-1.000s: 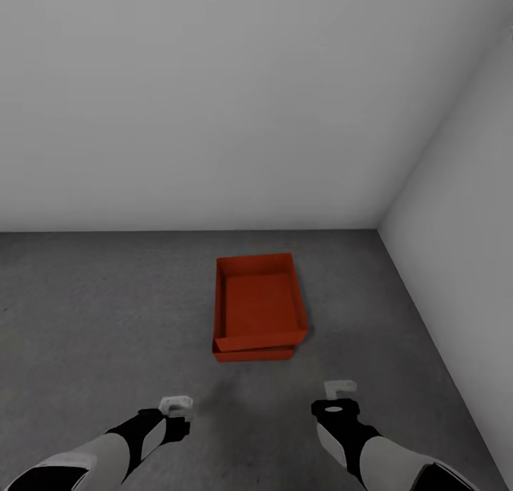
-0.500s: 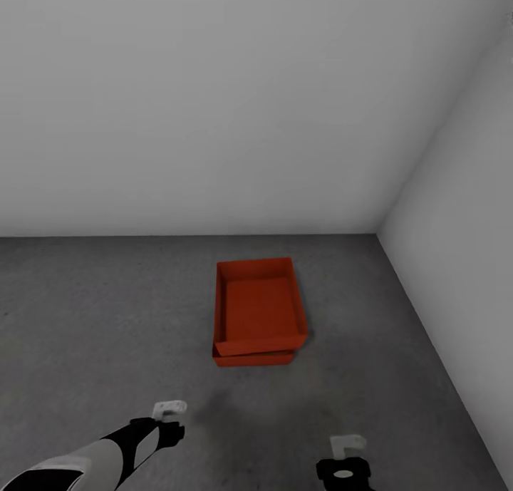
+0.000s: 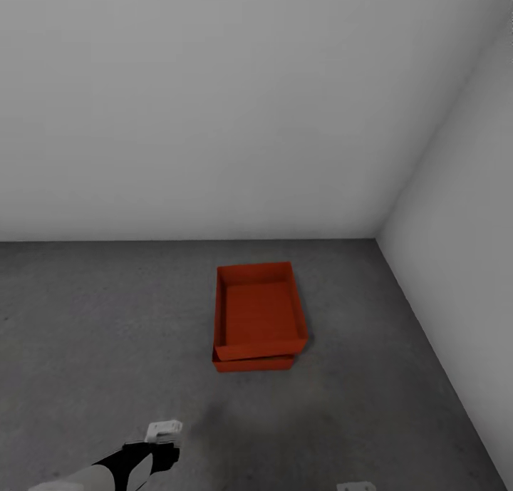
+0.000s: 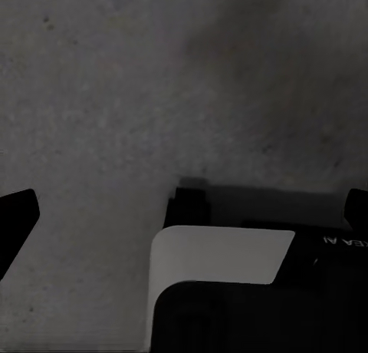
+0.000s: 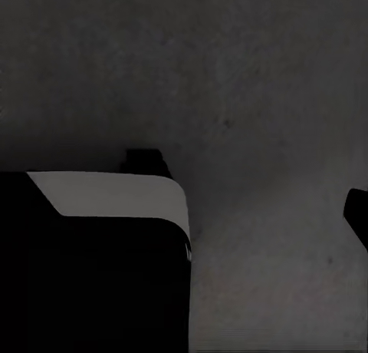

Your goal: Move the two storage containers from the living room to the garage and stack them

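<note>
The two storage containers sit stacked on the dark grey garage floor (image 3: 107,320), close to the corner of two pale walls. The upper container (image 3: 260,309) is open-topped and empty, and rests slightly askew on the lower container (image 3: 253,364), of which the front wall shows. My left gripper (image 3: 164,434) hangs low over the floor, well short of the stack and to its left. In the left wrist view its fingertips (image 4: 15,219) stand wide apart, open and empty. My right gripper (image 3: 356,487) peeks in at the head view's bottom edge. One dark fingertip (image 5: 356,215) sits far out over bare concrete.
A pale grey back wall (image 3: 214,120) and a right wall (image 3: 463,227) meet in a corner just behind and to the right of the stack. Mottled concrete spreads to the left and in front of the containers. The robot's own white and black body (image 4: 222,253) shows in both wrist views.
Both arms have drawn back toward me and down; the right one has nearly left the head view. The view has shifted slightly. The stacked containers have not moved.
</note>
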Robot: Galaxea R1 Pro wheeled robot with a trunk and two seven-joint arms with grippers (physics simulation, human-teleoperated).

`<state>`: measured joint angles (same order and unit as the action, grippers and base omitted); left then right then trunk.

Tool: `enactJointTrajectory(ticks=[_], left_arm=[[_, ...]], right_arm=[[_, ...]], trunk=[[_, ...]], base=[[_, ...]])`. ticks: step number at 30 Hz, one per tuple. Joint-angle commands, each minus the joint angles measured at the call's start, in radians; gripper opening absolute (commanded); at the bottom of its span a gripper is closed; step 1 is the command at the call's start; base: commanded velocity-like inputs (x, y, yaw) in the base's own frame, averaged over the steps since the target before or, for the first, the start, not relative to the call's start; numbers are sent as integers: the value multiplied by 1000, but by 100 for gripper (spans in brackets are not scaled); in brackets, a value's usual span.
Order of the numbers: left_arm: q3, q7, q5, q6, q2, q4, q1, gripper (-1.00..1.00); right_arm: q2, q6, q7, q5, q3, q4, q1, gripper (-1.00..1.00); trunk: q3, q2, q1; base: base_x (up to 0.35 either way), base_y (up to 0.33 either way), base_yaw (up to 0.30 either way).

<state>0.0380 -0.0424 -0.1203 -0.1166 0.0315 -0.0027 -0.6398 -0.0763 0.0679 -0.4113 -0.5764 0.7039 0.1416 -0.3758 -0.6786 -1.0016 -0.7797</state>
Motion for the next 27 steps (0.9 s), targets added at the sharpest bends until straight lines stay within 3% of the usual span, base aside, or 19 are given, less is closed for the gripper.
enactJointTrajectory(ticks=[1, 8, 12, 15, 19, 27], left_arm=[[5, -2, -10, -3, 1, 0, 3, 100], [5, -1, -9, 5, 13, 0, 38, 100], [5, -1, -4, 14, 14, 0, 83, 100], [5, -1, -5, 38, 15, 0, 111, 100], [5, -1, -6, 58, 14, 0, 145, 100], [5, -2, -12, 61, 10, 1, 185, 100]], right_arm=[[0, 9, -1, -10, 8, 0, 4, 100], [4, 26, 97, -11, 8, -20, 41, 100], [2, 45, 228, -11, 9, -117, 45, 100], [4, 55, 287, -13, 8, -154, 50, 100], [7, 62, 324, -13, 8, -169, 82, 100], [7, 75, 331, -14, 8, -172, 122, 100]], trunk=[[1, 0, 0], [12, 0, 0], [18, 0, 0], [23, 0, 0], [29, 0, 0], [42, 0, 0]], base=[[0, 0, 0], [0, 0, 0], [0, 0, 0], [0, 0, 0], [0, 0, 0], [0, 0, 0]])
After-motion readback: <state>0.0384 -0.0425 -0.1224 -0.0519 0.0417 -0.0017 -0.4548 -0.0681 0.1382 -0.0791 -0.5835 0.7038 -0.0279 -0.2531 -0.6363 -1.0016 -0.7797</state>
